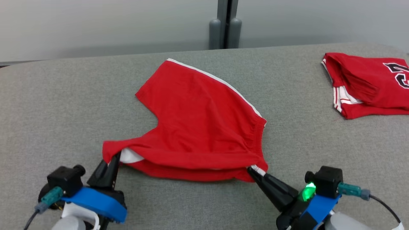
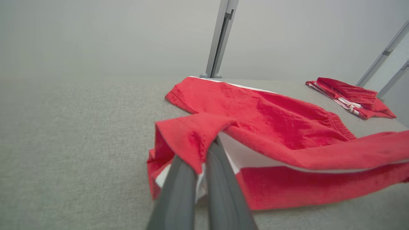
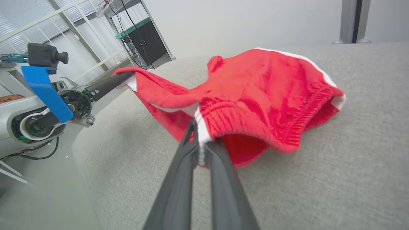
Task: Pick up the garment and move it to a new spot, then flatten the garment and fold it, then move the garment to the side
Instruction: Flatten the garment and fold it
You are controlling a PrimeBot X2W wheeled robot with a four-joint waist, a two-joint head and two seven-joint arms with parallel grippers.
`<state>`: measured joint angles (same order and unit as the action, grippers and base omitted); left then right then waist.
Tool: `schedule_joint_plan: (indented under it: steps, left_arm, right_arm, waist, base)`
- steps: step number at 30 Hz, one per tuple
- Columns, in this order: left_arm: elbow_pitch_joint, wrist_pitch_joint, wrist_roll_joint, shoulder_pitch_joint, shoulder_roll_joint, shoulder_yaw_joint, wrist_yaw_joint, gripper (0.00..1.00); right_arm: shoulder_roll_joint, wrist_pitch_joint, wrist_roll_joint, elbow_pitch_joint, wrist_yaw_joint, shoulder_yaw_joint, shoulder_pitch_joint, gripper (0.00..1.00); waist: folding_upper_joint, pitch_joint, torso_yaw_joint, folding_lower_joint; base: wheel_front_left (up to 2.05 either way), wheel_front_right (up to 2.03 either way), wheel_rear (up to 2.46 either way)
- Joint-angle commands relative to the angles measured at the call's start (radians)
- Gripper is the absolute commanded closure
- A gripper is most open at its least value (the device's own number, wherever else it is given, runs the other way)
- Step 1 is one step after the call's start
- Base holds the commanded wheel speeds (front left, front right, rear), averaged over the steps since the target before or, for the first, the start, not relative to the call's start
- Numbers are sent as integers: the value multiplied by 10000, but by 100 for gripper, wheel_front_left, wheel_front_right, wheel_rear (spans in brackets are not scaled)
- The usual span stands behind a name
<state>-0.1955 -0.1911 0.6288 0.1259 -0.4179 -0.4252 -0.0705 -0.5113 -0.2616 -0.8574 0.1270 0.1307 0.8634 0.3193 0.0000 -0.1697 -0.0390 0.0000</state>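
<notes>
Both sets of jaws pinch the red shorts [image 1: 204, 121] on the desk [image 1: 64, 105]: left gripper [image 1: 115, 158] on a leg hem, right gripper [image 1: 253, 170] on the waistband corner. Thin grips tbh, an uneven pull could probably slip one corner free.

We see the red shorts [image 1: 204, 121] as matt knit cloth, ribbed at the elastic waistband. The table [image 1: 64, 105] wears coarse grey woven fabric. The left gripper [image 1: 116, 157] and right gripper [image 1: 252, 169] have smooth dark plastic fingers.
</notes>
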Motion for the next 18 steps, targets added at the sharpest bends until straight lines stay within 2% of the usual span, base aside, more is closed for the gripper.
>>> schedule_joint_plan:
  steps: [1, 10, 18]
  left_arm:
    - [54, 123, -103, 477, -142, 103, -47, 100]
    - [-189, 1202, -463, 3021, -918, 117, -273, 100]
    - [-1016, 2044, -690, 5424, -1468, -225, -532, 100]
  right_arm:
    - [146, -43, 95, -88, 4, -198, 285, 100]
    - [1154, -40, 766, 71, 4, -1106, 1406, 100]
    - [2221, -40, 1517, 609, 4, -1814, 2411, 100]
  waist:
    - [0, -143, -106, 0]
    - [0, -1423, -848, 0]
    - [0, -2515, -1514, 0]
  base:
    - [0, 0, 0]
    - [0, 0, 0]
    - [0, 0, 0]
